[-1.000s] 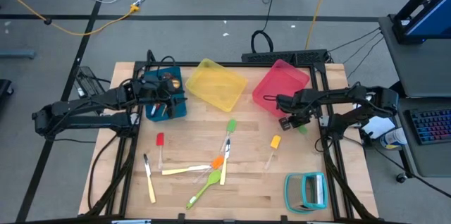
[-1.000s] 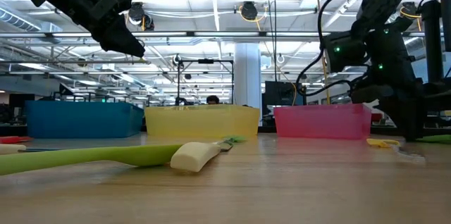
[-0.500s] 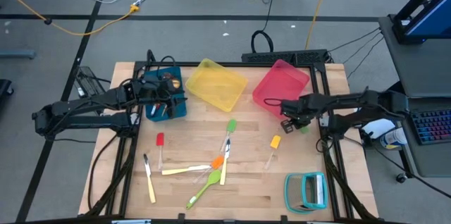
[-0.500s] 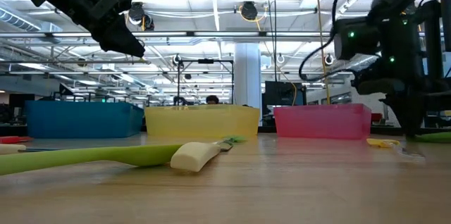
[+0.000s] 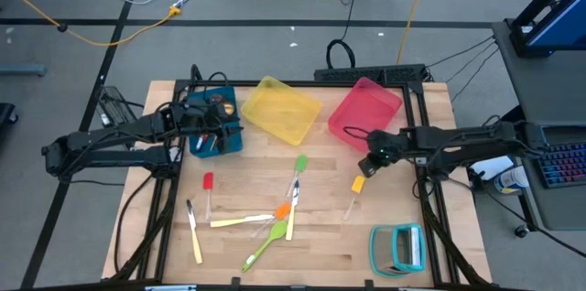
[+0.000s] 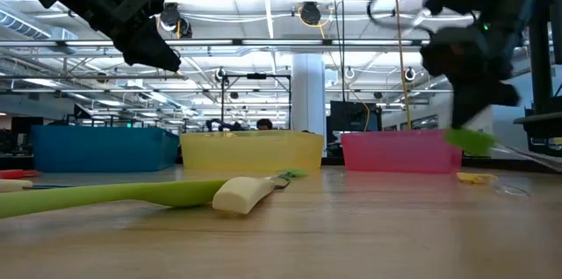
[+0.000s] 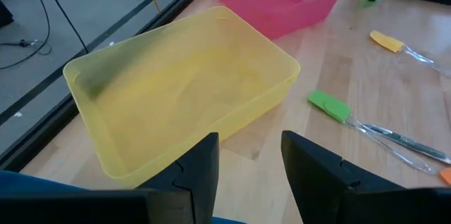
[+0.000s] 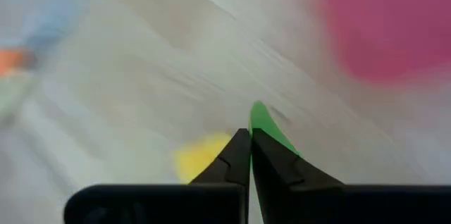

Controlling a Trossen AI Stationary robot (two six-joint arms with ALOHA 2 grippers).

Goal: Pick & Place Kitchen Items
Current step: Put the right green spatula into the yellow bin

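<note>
The kitchen items [image 5: 265, 213] are mostly unsorted. From above, they lie loose on the table [image 5: 320, 254] on the near side of the yellow bin [image 5: 282, 108]: a red spatula [image 5: 208, 184], a green spatula [image 5: 299, 165], an orange spatula [image 5: 283, 210], a lime-green spoon [image 5: 265, 245] and some cream-handled cutlery [image 5: 195, 231]. A yellow spatula [image 5: 357, 184] lies further to the right of the yellow bin. My right gripper [image 5: 367, 167] is just above that yellow spatula, in front of the pink bin [image 5: 366, 108]. My left gripper [image 5: 215, 131] waits over the blue bin [image 5: 212, 119], on the yellow bin's left. A few small things seem to lie in the blue bin, but I cannot tell what they are.

From table height, a green piece [image 6: 470, 139] hangs under my right gripper, clear of the wood and to the right of the yellow bin. The lime-green spoon stretches across the foreground.

From my left wrist, my fingers [image 7: 204, 160] stand parted with nothing between them, and I see nothing inside the yellow bin or the pink bin beyond it.

From my right wrist, my fingers are clenched on the green piece, which pokes out past their tips. It looks like another small green spatula, though it is blurred.

My judgement is that the job is at an early stage. One item is lifted but not yet placed, and seven or more are left on the table.
</note>
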